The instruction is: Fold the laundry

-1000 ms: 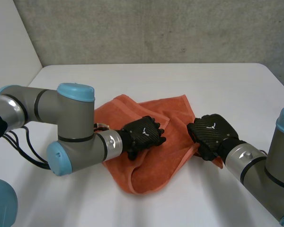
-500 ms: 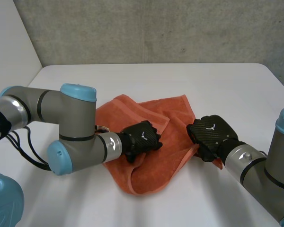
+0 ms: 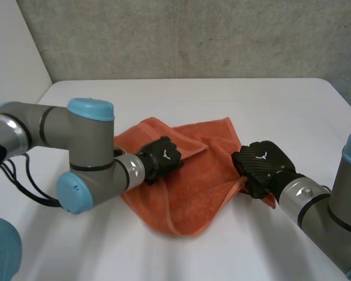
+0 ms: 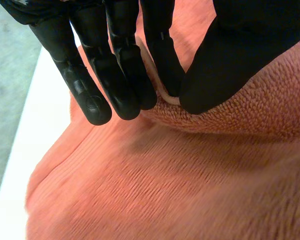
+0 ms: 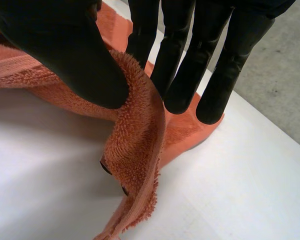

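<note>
tabletop (image 3: 222, 99): white, carries the towel around its middle.
towel (image 3: 193, 181): orange terry, rumpled, a loose fold running across it, not squared up yet.
left robot hand (image 3: 162, 158): on the towel's left part, thumb and fingers clamped on a raised hem ridge.
right robot hand (image 3: 260, 167): at the towel's right edge, thumb pinching the cloth against the fingers, the edge lifted and a tail hanging below.
change: the left robot hand has drawn back from the towel's middle toward its left side, taking the pinched layer along; the towel's near lobe shifted. right robot hand stayed put.
meaning: looks like a spread against a fixed right anchor, so still flattening, with the fold proper not started.
</note>
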### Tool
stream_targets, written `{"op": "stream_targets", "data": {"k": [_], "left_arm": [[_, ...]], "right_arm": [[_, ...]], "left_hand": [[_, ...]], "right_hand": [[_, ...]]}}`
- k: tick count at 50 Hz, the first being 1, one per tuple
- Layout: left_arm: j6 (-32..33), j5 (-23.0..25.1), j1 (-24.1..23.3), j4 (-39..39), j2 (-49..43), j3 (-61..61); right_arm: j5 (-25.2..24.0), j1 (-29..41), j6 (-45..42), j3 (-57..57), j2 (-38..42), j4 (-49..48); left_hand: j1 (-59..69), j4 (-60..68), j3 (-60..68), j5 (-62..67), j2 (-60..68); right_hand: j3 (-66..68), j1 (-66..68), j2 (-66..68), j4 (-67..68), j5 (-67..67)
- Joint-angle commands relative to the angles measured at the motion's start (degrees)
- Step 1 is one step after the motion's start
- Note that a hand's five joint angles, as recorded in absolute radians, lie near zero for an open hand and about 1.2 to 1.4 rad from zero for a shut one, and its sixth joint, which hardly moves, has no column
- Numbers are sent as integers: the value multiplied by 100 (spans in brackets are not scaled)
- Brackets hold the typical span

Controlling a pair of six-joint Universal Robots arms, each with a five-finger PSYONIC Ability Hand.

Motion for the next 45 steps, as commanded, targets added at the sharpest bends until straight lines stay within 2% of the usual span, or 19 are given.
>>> {"op": "stream_targets", "data": {"k": [1, 3, 4, 8, 11, 16, 20, 25, 27, 29, 31, 33, 34, 36, 37, 42, 45], "left_arm": [[30, -1011, 358, 572, 792, -497], [-5, -1318, 446, 791, 1065, -734], [-58, -1650, 524, 1001, 1336, -1014], [-163, -2284, 709, 1162, 2056, -1935], [-269, -2506, 763, 1144, 2410, -2605], [-541, -2576, 771, 1153, 3182, -4080], [-777, -2551, 745, 1153, 3482, -4748], [-1148, -2524, 683, 1215, 3509, -4945], [-1638, -2489, 631, 1267, 3509, -4858], [-1849, -2480, 622, 1328, 3509, -4770], [-2027, -2462, 622, 1425, 3501, -4664], [-2237, -2410, 657, 1688, 3492, -4541], [-2238, -2410, 657, 1689, 3492, -4541], [-2282, -2331, 692, 1943, 3492, -4523], [-2282, -2270, 710, 2005, 3492, -4549], [-2299, -2102, 754, 2014, 3501, -4638], [-2299, -1787, 876, 1997, 3544, -4874]], "right_arm": [[122, -296, 34, -93, -108, 43], [104, -366, 51, -102, -143, 61], [96, -384, 60, -119, -144, 70], [87, -384, 86, -128, -187, 70], [69, -384, 78, -137, -266, 79], [69, -367, 69, -155, -293, 122], [69, -349, 60, -155, -267, 158], [69, -349, 60, -146, -240, 158], [69, -349, 51, -146, -223, 158], [69, -349, 51, -146, -214, 158], [69, -349, 43, -137, -196, 158], [78, -358, 60, -137, -196, 158], [78, -358, 60, -137, -196, 158], [95, -384, 86, -137, -188, 149], [96, -384, 86, -137, -188, 149], [104, -428, 201, -146, -188, 114], [104, -437, 516, -207, -100, 79]], "left_hand": [[1550, 1182, 1203, 1417, 1165], [1550, 1182, 1203, 1417, 1165], [1550, 1182, 1203, 1417, 1165], [1550, 1182, 1203, 1417, 1165], [1550, 1182, 1203, 1417, 1165], [1550, 1182, 1203, 1417, 1165], [1550, 1182, 1203, 1417, 1165], [1550, 1182, 1203, 1417, 1165], [1550, 1182, 1203, 1417, 1165], [1550, 1182, 1203, 1417, 1165], [1098, 730, 751, 965, 713], [-1195, -1563, -1541, -1328, -1580], [-1206, -1574, -1553, -1339, -1591], [-3365, -3733, -3711, -3498, -3750], [-3992, -4361, -4339, -4125, -4377], [-4503, -4871, -4850, -4636, -4888], [-4571, -4939, -4917, -4704, -4956]], "right_hand": [[1211, 2384, 1250, 1164, 1307], [1211, 2384, 1250, 1164, 1307], [1211, 2384, 1250, 1164, 1307], [1211, 2384, 1250, 1164, 1307], [1211, 2384, 1250, 1164, 1307], [1211, 2384, 1250, 1164, 1307], [1211, 2384, 1250, 1164, 1307], [1211, 2384, 1250, 1164, 1307], [1211, 2384, 1250, 1164, 1307], [1211, 2384, 1250, 1164, 1307], [1211, 2384, 1250, 1164, 1307], [1211, 2384, 1250, 1164, 1307], [1211, 2384, 1250, 1164, 1307], [1211, 2384, 1250, 1164, 1307], [1211, 2384, 1250, 1164, 1307], [1211, 2384, 1250, 1164, 1307], [1211, 2384, 1250, 1164, 1307]]}}
